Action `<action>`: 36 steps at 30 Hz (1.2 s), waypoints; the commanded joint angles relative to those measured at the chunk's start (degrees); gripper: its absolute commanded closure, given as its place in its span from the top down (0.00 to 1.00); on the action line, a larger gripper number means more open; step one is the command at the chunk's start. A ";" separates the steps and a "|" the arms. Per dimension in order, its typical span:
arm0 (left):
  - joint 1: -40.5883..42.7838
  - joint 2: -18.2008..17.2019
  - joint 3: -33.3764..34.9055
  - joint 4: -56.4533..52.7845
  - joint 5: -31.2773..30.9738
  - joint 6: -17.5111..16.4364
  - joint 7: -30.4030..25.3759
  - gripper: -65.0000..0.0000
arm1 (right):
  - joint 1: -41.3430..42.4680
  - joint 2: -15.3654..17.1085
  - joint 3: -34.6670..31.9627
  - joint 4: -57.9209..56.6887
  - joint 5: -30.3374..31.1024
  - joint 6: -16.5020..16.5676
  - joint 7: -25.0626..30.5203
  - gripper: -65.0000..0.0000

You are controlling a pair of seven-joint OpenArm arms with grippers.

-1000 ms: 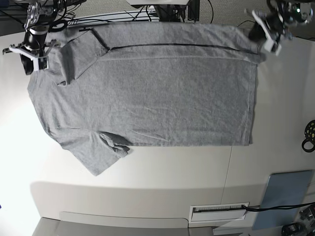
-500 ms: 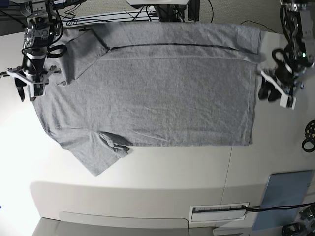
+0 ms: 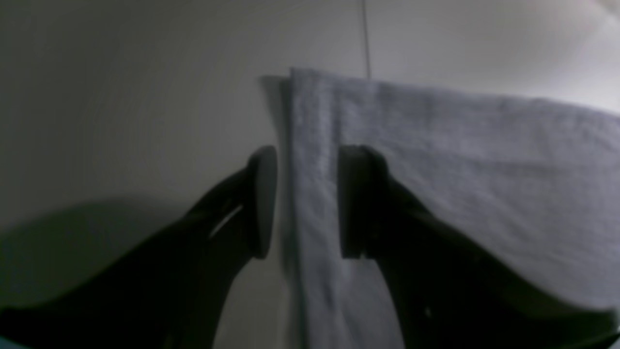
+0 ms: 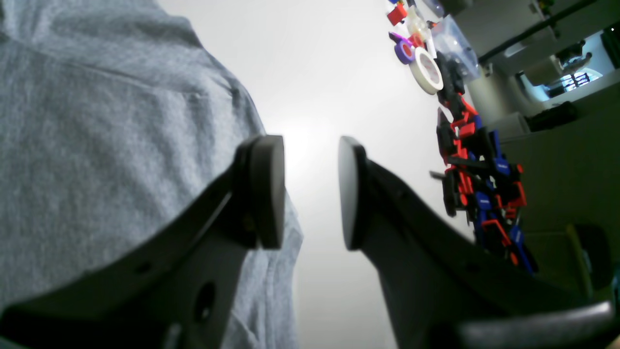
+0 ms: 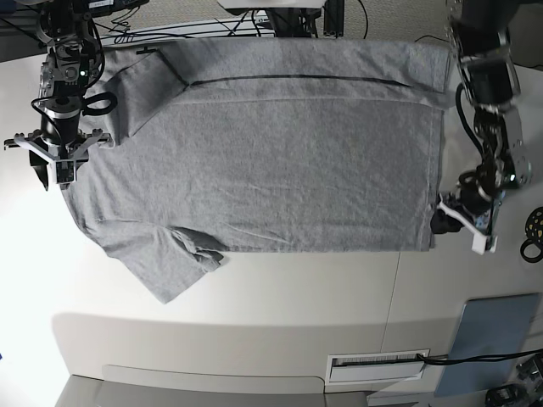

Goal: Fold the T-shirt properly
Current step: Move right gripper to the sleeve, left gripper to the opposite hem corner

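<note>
Two grippers, both spread, pinching nothing: left gripper (image 5: 462,232) at T-shirt's (image 5: 288,170) lower right corner, right gripper (image 5: 53,172) near its left edge. T-shirt lies across worktop (image 5: 280,297), reaching toward far edge.

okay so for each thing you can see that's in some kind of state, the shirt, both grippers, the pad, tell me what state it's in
Large heather-grey cotton T-shirt: spread out, partly folded along the top, one sleeve sticking out, unlettered side showing.
Black left gripper: open, holding nothing.
Black right gripper: open, holding nothing.
Flat grey-blue rectangular pad: lying flat, black cable across it.
</note>
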 commanded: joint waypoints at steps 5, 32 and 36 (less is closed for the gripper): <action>-9.11 -0.79 9.27 -8.90 6.03 5.73 -3.80 0.35 | 0.31 0.81 0.48 0.81 -0.98 -0.72 0.26 0.29; -15.04 -0.87 20.09 -20.35 0.59 0.70 -1.64 0.00 | 9.35 0.81 0.46 -1.18 7.21 8.44 0.00 0.29; -15.02 -0.90 20.09 -20.35 0.81 0.70 0.28 0.00 | 19.54 0.79 -2.10 -10.21 10.01 12.02 -0.42 0.29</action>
